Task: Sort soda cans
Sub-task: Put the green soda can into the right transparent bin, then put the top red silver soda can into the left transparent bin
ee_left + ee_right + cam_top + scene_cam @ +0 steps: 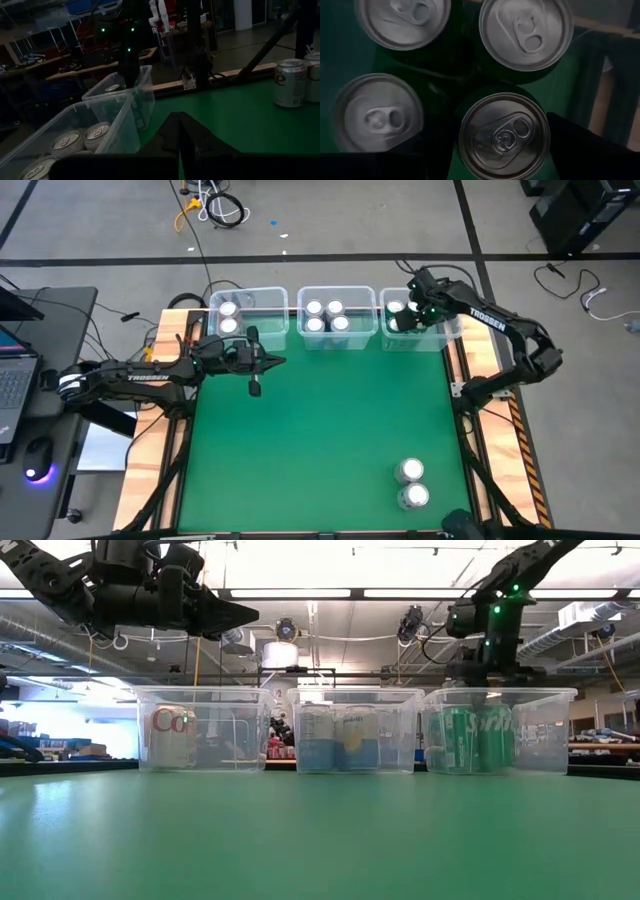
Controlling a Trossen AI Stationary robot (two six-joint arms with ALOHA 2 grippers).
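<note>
Right hand (408, 313), fingers spread around an upright green can (504, 136), sits in the right bin (452, 330); two loose cans (412, 484) stand nearer it than the shut, empty left hand (256, 375).

left tool (262, 362) shut (raised), right tool (412, 308) spread, lowered

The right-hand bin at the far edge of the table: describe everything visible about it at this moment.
The right-hand bin is a clear plastic tub with a rolled rim, upright on the green mat beside the middle bin. The low view shows green cans through its front wall; the right wrist view shows four silver can tops packed close together. The right gripper hangs open directly above them, its fingers flanking the nearest can. Whether they touch it cannot be told.
</note>
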